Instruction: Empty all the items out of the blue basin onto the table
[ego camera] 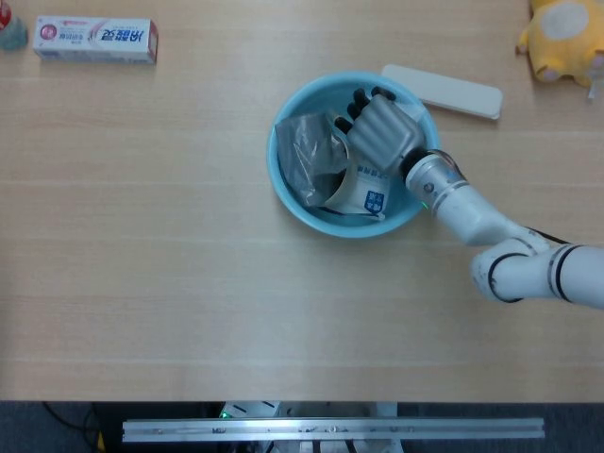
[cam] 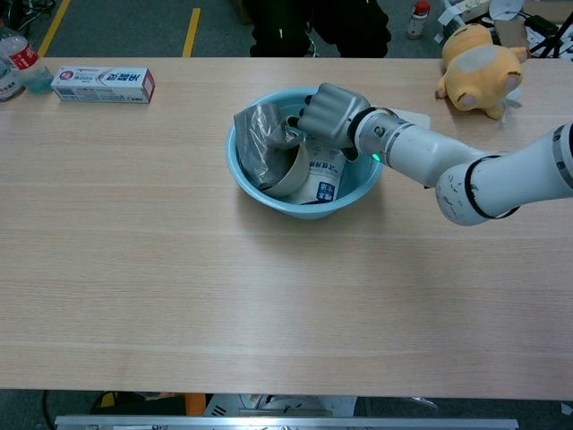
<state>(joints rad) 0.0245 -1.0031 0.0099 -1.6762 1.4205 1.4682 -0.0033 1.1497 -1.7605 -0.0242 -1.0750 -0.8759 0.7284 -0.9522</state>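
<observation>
One blue basin is holding two packets: a grey pouch and a white packet. The right hand is curling over them; its grip is unclear.

No legible text; toothpaste box print too blurry

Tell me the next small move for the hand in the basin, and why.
Probably lift the right hand straight up a little. Its fingers are curled down on the white packet inside the blue basin, beside the grey pouch. Whether the grip is secure cannot be told, so a short lift would test it before carrying the packet out.
</observation>
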